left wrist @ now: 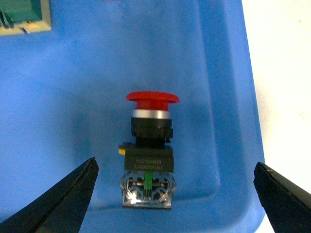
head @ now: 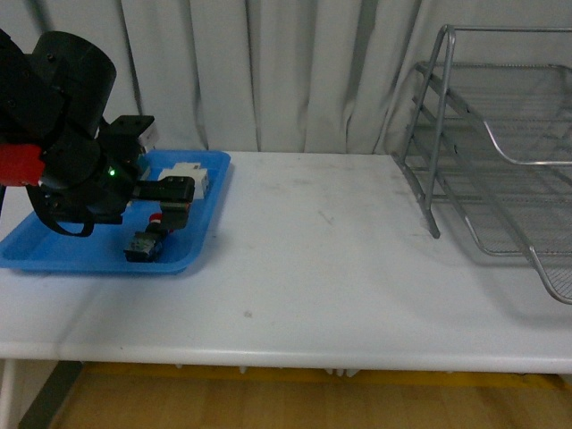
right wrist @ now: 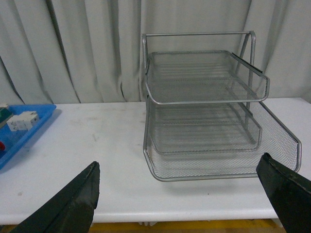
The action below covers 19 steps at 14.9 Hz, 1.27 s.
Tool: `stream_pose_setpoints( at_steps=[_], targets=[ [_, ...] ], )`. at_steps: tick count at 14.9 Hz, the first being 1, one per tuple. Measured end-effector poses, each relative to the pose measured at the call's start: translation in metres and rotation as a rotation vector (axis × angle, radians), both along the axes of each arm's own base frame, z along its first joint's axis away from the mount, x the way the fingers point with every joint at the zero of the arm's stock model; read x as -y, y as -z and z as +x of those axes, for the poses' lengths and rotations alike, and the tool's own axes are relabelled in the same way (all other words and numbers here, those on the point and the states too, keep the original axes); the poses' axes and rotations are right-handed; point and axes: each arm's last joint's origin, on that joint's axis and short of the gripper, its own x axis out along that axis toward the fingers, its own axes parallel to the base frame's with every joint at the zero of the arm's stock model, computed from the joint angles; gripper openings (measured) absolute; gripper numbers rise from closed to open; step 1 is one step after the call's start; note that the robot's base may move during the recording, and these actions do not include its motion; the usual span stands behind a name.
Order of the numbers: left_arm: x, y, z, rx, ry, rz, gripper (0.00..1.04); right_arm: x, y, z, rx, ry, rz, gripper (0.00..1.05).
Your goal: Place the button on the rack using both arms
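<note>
Button beneath wide-open left hand

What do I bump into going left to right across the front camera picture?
red button, lying in the blue tray → white block → bare white table → metal rack

Left wrist looks closely into tray; right wrist faces rack.

We count one button, one rack with two tiers, one blue tray, one white block, one green-and-cream block, one table.
</note>
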Motion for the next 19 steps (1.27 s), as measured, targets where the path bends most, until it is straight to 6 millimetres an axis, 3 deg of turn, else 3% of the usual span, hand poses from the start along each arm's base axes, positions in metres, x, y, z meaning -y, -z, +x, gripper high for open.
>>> stream_pose_setpoints(
  at_steps=[5,11,14,15,18,19],
  targets=[
    [-0.003,0.009,0.007,0.020,0.015,0.038,0.98,0.000,0.000,0.000,0.000,0.000,0.000,0.98],
    [-0.021,0.029,0.008,-0.019,0.017,0.103,0.98,0.000,0.000,0.000,0.000,0.000,0.000,0.98],
    [-0.018,0.039,0.009,-0.048,0.025,0.104,0.98,0.000,0.000,0.000,0.000,0.000,0.000,0.98],
    [-0.018,0.041,0.011,-0.047,0.025,0.104,0.94,0.000,0.000,0.000,0.000,0.000,0.000,0.98],
    [-0.015,0.040,0.016,-0.036,0.028,0.105,0.51,0.000,0.000,0.000,0.000,0.000,0.000,0.98],
    [-0.015,0.041,0.017,-0.036,0.027,0.105,0.42,0.000,0.000,0.000,0.000,0.000,0.000,0.98]
  ],
)
